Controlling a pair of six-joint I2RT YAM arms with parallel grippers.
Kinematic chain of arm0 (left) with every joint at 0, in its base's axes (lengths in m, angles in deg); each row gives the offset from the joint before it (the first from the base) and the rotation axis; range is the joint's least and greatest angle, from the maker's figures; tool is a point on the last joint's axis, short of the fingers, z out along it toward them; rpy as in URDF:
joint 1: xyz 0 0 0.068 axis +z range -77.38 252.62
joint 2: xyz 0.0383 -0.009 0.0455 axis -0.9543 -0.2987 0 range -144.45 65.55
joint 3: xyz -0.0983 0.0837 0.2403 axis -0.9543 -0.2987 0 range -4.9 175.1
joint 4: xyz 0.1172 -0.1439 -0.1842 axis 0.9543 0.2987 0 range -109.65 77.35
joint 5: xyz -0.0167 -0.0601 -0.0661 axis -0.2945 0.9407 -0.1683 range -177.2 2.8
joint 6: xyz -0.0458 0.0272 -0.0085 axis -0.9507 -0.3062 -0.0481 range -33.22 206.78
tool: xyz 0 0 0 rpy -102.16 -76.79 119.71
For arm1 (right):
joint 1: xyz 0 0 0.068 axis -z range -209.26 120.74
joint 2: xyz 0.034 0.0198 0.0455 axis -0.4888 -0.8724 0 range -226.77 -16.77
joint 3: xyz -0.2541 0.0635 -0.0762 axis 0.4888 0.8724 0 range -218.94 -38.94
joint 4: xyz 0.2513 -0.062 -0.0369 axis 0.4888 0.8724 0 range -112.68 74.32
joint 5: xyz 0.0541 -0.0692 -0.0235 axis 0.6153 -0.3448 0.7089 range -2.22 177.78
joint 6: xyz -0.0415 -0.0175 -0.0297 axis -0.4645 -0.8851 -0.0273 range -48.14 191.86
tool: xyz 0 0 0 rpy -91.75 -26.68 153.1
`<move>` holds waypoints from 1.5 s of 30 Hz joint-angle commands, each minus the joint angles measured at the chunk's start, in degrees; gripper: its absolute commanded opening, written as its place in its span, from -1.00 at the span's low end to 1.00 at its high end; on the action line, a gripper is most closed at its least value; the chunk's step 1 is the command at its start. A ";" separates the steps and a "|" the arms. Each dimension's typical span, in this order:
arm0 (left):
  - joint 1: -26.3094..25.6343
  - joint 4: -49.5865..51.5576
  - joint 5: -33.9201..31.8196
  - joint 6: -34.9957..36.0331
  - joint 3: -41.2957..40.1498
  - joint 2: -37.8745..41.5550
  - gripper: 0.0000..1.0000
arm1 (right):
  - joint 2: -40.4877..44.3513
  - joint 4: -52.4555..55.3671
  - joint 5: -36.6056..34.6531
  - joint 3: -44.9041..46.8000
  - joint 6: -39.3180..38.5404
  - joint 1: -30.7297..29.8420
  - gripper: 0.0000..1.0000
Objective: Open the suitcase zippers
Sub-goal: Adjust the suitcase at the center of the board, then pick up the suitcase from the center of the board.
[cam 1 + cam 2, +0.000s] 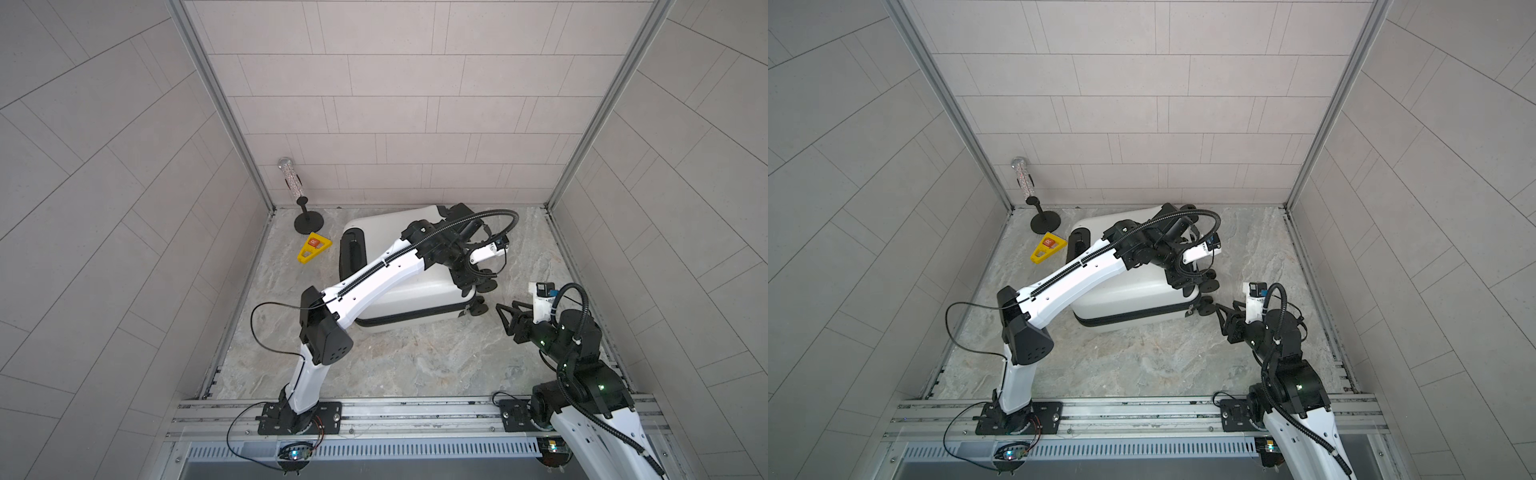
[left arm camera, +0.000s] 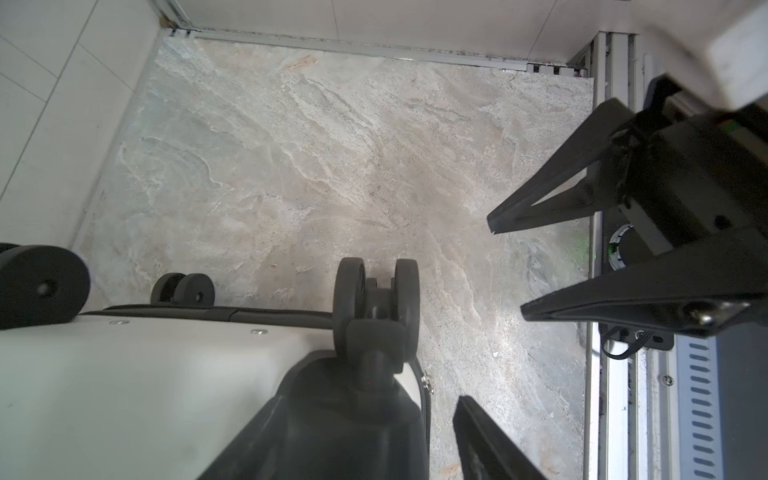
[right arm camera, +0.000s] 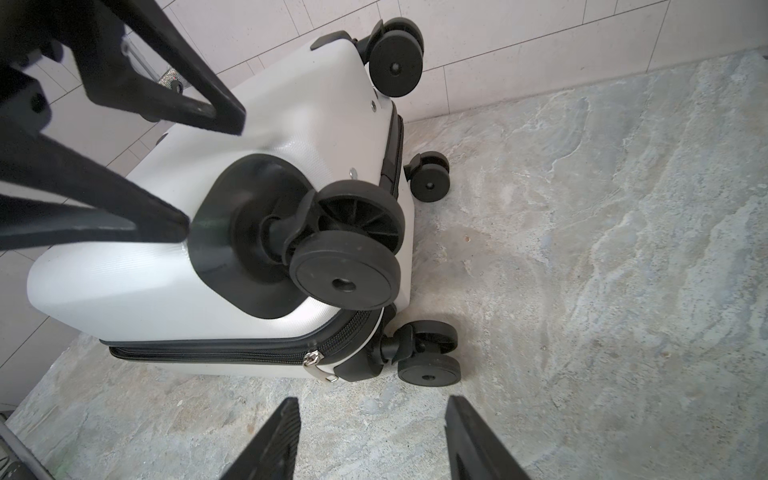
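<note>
White hard-shell suitcase lies flat on our marble counter, wheels toward our right hand, spread apart and empty. The zippers run along the near rim. Their pull hangs at the wheel corner, nearest that hand. Our left hand, also spread, hovers above.

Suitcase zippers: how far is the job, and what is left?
Done: nothing visible; the zipper band on the suitcase is closed along the side in view, its pull at the wheel corner. In hand: the left gripper is open over that corner; the right gripper is open near the pull, holding nothing. Left: grasp the pull and run it round.
</note>
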 commanded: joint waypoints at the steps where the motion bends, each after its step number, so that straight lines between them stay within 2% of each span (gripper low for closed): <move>1: -0.93 3.13 1.20 0.87 3.96 -2.36 0.37 | 0.49 -0.42 0.69 0.66 0.72 0.11 0.17; 10: -2.36 7.83 -5.12 0.76 13.91 -11.24 0.37 | 0.85 -2.36 1.83 1.76 2.58 0.11 0.17; 14: -2.67 8.61 -6.79 1.33 15.40 -13.41 0.37 | 0.88 -2.22 2.00 1.78 2.59 0.11 0.17; 19: -3.21 11.07 -10.47 3.94 17.02 -15.51 0.36 | 0.87 -2.46 2.01 2.24 2.74 0.11 0.17; 22: -3.71 14.55 -12.44 6.85 18.74 -16.80 0.27 | 0.75 -3.30 2.18 2.57 3.18 0.11 0.17; 28: -4.28 19.22 -16.86 13.20 14.08 -13.34 0.05 | 0.38 -5.51 2.27 3.26 4.34 0.06 0.16; 33: -3.69 21.04 -20.88 16.55 3.36 -6.14 -0.05 | -0.03 -7.41 2.94 4.73 4.53 0.11 0.16; 38: -2.67 20.32 -20.65 16.08 -0.54 -2.45 -0.03 | -1.73 -9.51 4.51 4.70 4.86 0.11 0.15; 42: -2.77 18.77 -20.86 13.72 3.42 -4.70 0.23 | -1.89 -9.78 4.47 4.07 4.44 0.11 0.15; 45: -2.86 18.22 -20.00 12.41 7.52 -7.41 0.34 | -1.88 -9.78 4.55 3.82 4.39 0.11 0.16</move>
